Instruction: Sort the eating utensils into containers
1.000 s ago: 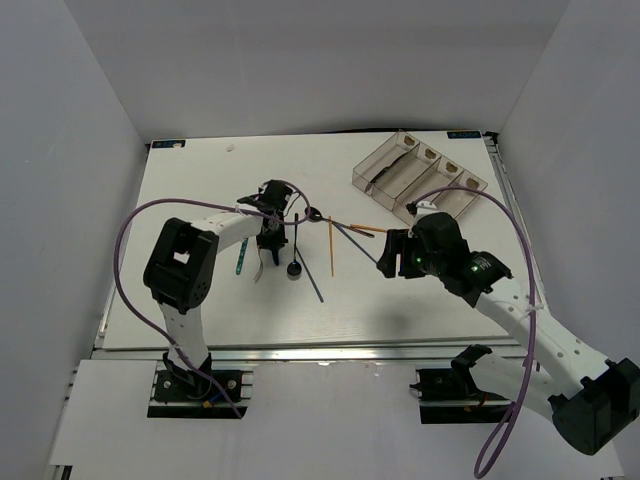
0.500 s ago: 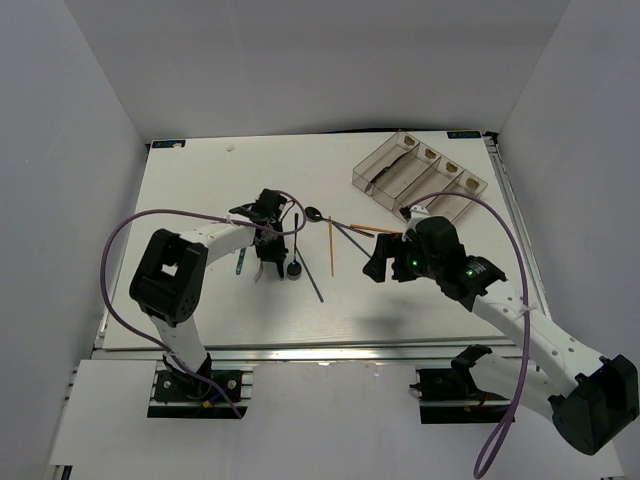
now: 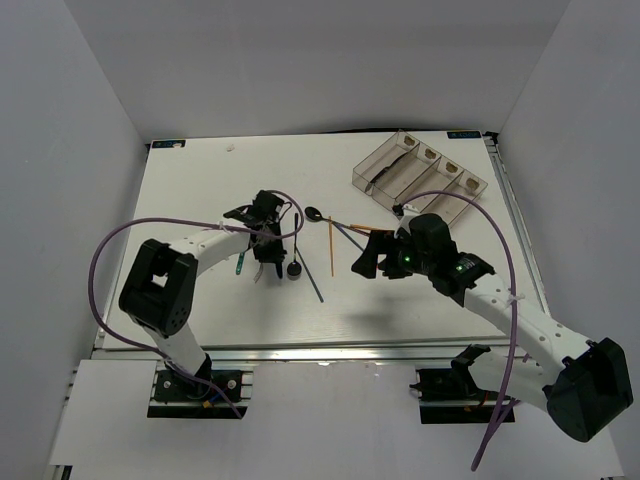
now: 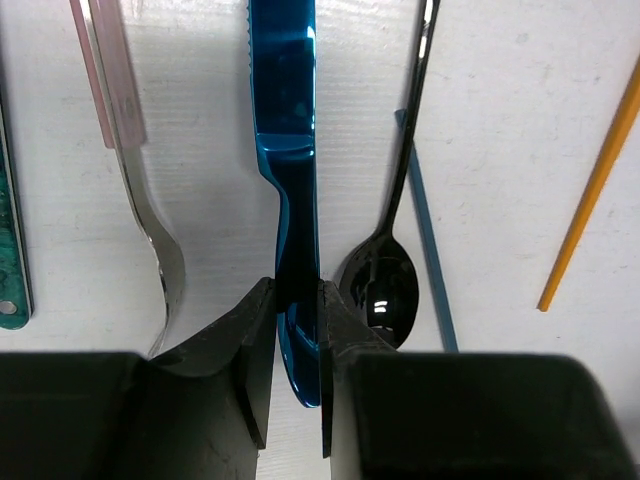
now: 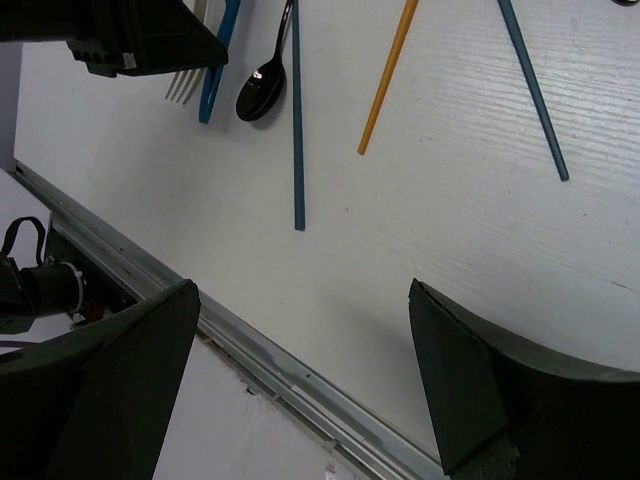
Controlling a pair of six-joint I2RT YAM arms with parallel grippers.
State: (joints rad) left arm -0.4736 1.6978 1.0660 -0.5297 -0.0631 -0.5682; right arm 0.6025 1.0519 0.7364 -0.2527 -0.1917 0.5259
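Observation:
My left gripper [image 4: 297, 290] is shut on the handle end of a blue knife [image 4: 285, 110], which runs straight away from the fingers. Beside it lie a silver fork [image 4: 140, 200], a black spoon [image 4: 385, 285], a blue-grey chopstick [image 4: 425, 235] and an orange chopstick [image 4: 590, 190]. A teal handle [image 4: 10, 250] shows at the left edge. In the top view the left gripper [image 3: 268, 250] sits over this cluster. My right gripper [image 3: 362, 262] hangs open and holds nothing, to the right of the utensils. The containers [image 3: 420, 178] stand at the back right.
The right wrist view shows the open right gripper [image 5: 303, 290] above bare table near the metal front rail [image 5: 250, 350]. An orange chopstick [image 5: 385, 85] and two blue-grey chopsticks [image 5: 297, 110] lie ahead. A second black spoon [image 3: 313, 213] lies farther back.
My right gripper has opened wide and swung left towards the utensils. The left gripper stays shut on the blue knife, its arm shifting slightly.

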